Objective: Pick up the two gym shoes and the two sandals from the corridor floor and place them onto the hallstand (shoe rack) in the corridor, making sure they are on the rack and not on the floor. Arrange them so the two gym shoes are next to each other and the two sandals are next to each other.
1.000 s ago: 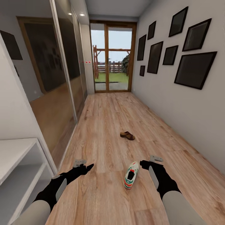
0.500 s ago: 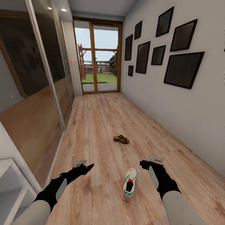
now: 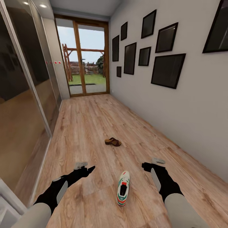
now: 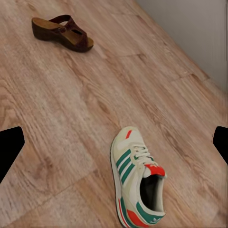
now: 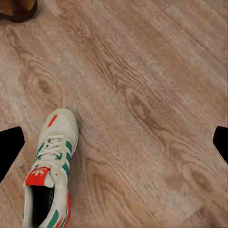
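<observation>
Arms held low and forward over the floor, left gripper (image 3: 90,168) and right gripper (image 3: 145,165) each empty, jaws spread wide in both wrist views, fingertips (image 4: 10,147) dark at the frame edges with nothing between them. Carried this way, probably, to stay ready for a reach while the base lines up. Between the two grippers, closer to the right one, lies one gym shoe (image 3: 123,192) on its sole, toe pointing down the corridor, heel opening toward the robot; seen again at (image 4: 137,178) and (image 5: 50,171). Likely the first pick, lying nearest. Farther on, near mid-corridor and well apart from the sneaker, sits one brown sandal (image 3: 113,142), upright on its sole, also at (image 4: 61,33). Underneath, corridor floor (image 3: 88,126) of light wood-grain planks running lengthwise. Alongside on the left, mirrored sliding doors (image 3: 22,95); on the right, pale wall hung with dark frames (image 3: 167,69). At the far end, wood-framed glass door (image 3: 84,60) onto a garden.
</observation>
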Motion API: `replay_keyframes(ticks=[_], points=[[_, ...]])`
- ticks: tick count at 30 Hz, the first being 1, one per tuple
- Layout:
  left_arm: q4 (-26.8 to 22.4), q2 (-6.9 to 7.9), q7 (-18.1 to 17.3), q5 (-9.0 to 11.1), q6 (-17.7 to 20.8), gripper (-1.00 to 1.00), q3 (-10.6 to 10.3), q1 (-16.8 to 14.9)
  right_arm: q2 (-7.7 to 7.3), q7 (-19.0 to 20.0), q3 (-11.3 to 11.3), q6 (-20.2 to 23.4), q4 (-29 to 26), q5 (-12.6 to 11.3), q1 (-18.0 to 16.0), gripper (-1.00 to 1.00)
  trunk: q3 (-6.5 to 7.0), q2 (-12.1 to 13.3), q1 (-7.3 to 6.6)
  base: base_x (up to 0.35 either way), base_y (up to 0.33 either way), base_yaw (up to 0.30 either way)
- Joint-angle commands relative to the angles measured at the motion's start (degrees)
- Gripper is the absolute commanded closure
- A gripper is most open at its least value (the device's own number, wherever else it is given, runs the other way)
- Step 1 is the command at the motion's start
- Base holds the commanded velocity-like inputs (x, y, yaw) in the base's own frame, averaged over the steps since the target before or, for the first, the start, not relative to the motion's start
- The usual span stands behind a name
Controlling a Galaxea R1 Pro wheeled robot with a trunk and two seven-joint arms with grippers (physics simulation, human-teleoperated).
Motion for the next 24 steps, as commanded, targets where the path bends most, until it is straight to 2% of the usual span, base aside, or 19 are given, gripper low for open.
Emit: replay_keyframes(ticks=[1, 7, 17, 24], points=[[0.0, -0.01, -0.3, 0.6, 0.6, -1.00, 0.1, 0.0, 0.07, -0.1, -0.2, 0.3, -0.1, 0.0, 0.0, -1.00, -0.04, 0.0, -0.01, 0.002, 0.001, -0.265], [0.0, 0.00, -0.3, 0.6, 0.6, -1.00, 0.2, 0.0, 0.07, -0.1, -0.2, 0.2, -0.1, 0.0, 0.0, -1.00, 0.01, 0.0, -0.01, 0.015, 0.047, -0.107], [0.0, -0.02, -0.3, 0.6, 0.6, -1.00, 0.2, 0.0, 0.02, -0.1, -0.2, 0.2, 0.1, -0.1, 0.0, -1.00, 0.02, 0.0, -0.01, 0.098, 0.225, -0.007], [0.0, 0.01, -0.3, 0.6, 0.6, -1.00, 0.1, 0.0, -0.02, 0.0, -0.3, 0.2, 0.1, -0.3, 0.0, -1.00, 0.02, 0.0, -0.01, 0.021, 0.039, 0.000]])
